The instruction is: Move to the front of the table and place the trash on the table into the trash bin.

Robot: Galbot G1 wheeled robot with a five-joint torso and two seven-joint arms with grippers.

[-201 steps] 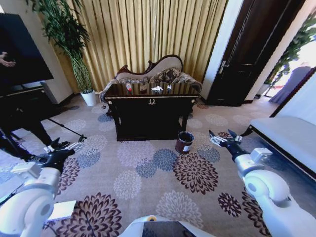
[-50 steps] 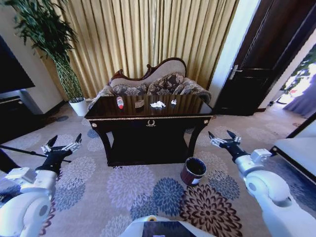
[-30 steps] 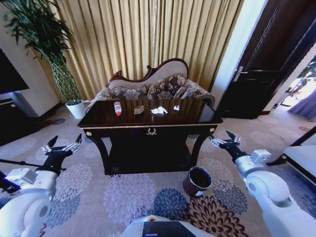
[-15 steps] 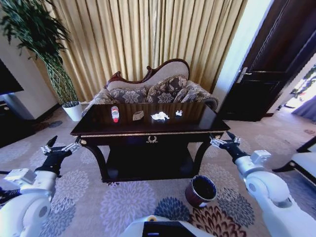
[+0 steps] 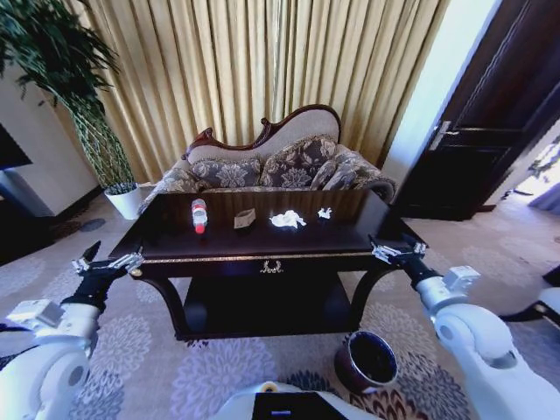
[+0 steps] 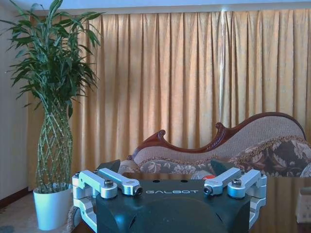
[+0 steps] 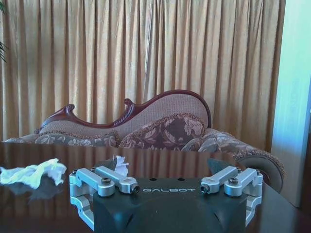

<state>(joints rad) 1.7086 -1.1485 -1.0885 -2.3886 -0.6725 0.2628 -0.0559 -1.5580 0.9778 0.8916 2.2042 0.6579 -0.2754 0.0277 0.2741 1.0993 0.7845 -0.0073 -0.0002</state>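
Note:
The table [image 5: 350,233] stands straight ahead, dark and glossy with gold trim. On its top lie a clear bottle [image 5: 199,214] with a red cap, a small tan box [image 5: 244,218], a crumpled white paper wad [image 5: 287,220] and a small white scrap [image 5: 325,213]. The trash bin [image 5: 369,360] sits on the carpet by the table's front right leg. My left gripper [image 5: 107,260] is open, level with the table's left front corner. My right gripper [image 5: 395,249] is open at the right front corner. In the right wrist view the paper wad [image 7: 31,173] lies on the table top [image 7: 53,206].
A carved sofa [image 5: 280,162] stands right behind the table, against gold curtains. A tall potted plant [image 5: 92,131] is at the back left and a dark door [image 5: 490,131] at the right. Patterned carpet [image 5: 219,376] lies open in front of the table.
The camera has come closer to the table, which now looks larger and nearer. The bin has shifted toward the lower right of the view. Both arms keep the same pose, open.

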